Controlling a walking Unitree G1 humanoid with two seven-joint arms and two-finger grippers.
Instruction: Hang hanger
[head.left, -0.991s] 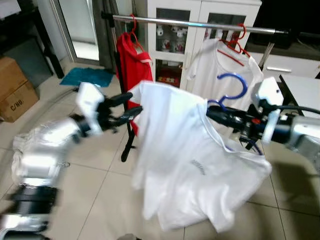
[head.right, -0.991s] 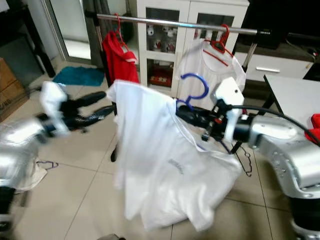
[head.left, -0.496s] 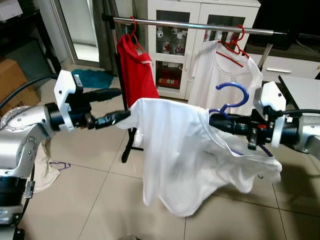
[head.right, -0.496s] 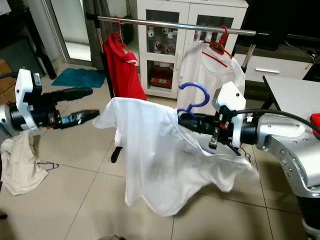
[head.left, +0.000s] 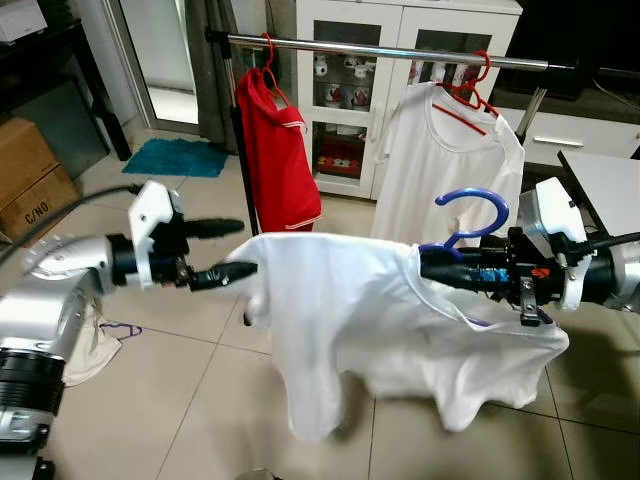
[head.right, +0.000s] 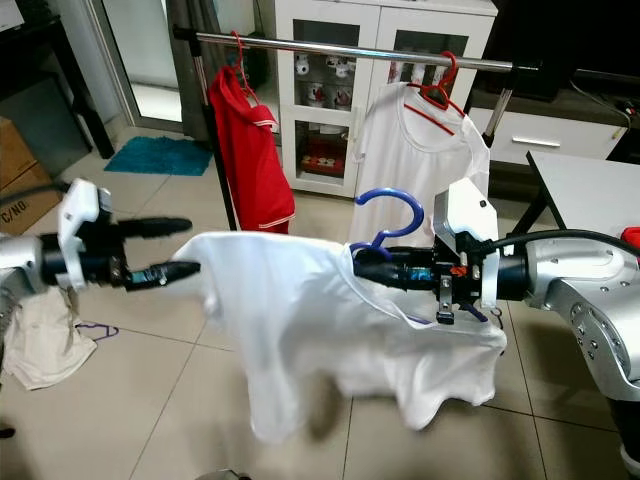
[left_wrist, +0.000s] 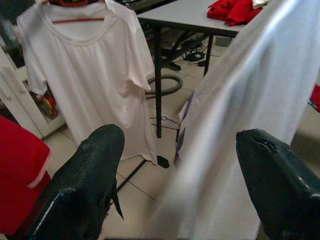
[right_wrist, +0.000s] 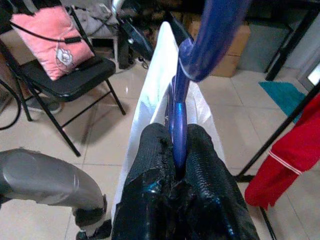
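My left tool (head.left: 222, 252) now spreads open at the white shirt's (head.left: 370, 320) sleeve, which hangs flatter; my right tool (head.left: 432, 268) clamps the blue hanger (head.left: 470, 212), ready for the rail (head.left: 400, 49).

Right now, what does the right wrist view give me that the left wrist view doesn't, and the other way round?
The right wrist view has the right gripper shut on the blue hanger, plus a black chair with a pink cushion.

The left wrist view has the left gripper open beside the cloth, a second white shirt hanging on a red hanger, and a grey table.

Shared: the white T-shirt being carried and red fabric at the edge.
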